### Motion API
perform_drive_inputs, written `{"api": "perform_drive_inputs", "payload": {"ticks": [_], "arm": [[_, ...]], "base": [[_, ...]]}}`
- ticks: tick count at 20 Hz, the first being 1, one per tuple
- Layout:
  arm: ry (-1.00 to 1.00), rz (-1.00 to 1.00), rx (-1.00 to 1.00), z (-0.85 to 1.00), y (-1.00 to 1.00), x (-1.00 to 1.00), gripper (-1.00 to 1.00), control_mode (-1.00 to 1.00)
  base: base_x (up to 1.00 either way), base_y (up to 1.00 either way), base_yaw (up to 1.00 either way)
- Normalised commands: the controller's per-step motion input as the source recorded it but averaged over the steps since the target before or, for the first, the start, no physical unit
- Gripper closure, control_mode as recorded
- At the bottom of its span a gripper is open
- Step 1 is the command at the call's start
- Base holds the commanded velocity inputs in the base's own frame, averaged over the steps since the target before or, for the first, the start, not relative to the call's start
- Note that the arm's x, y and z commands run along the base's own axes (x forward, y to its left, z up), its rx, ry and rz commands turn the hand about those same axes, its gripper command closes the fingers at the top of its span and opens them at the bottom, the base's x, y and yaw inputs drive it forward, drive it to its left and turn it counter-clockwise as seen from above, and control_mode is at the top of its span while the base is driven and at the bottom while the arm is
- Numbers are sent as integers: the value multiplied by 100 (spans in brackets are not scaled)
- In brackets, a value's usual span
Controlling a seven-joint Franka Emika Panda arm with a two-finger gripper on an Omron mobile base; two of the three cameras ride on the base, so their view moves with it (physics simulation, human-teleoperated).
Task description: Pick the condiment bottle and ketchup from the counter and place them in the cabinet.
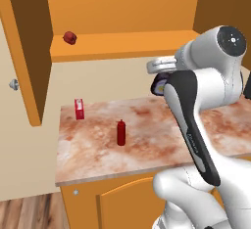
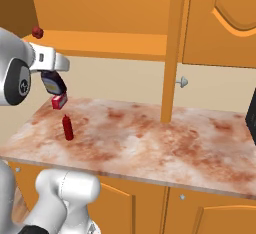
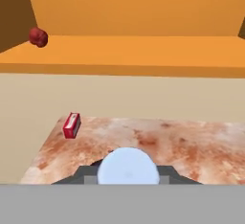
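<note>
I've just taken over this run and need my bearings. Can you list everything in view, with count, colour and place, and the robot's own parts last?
ketchup: one, all red, standing upright on the counter, left of the arm.
condiment bottle: one, dark with a yellowish label and grey cap, held off the counter in the gripper.
carton: one, red and white, on the counter near the back wall.
round object: one, dark red, on the cabinet shelf at its left end.
counter: one, mottled reddish-brown and cream.
cabinet: one, orange-brown, open, above the counter.
base cupboards: orange, under the counter.
arm: one, white with dark joints.
gripper: one, shut on the condiment bottle, raised above the counter.
</note>
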Motion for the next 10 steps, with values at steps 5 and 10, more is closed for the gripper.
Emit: {"api": "perform_drive_inputs", "payload": {"ticks": [5, 10], "arm": [[-7, 0, 0, 29, 0, -2, 100, -100], [-1, 0, 0, 21, 0, 3, 100, -100]], "base": [[0, 0, 0], [0, 0, 0]]}}
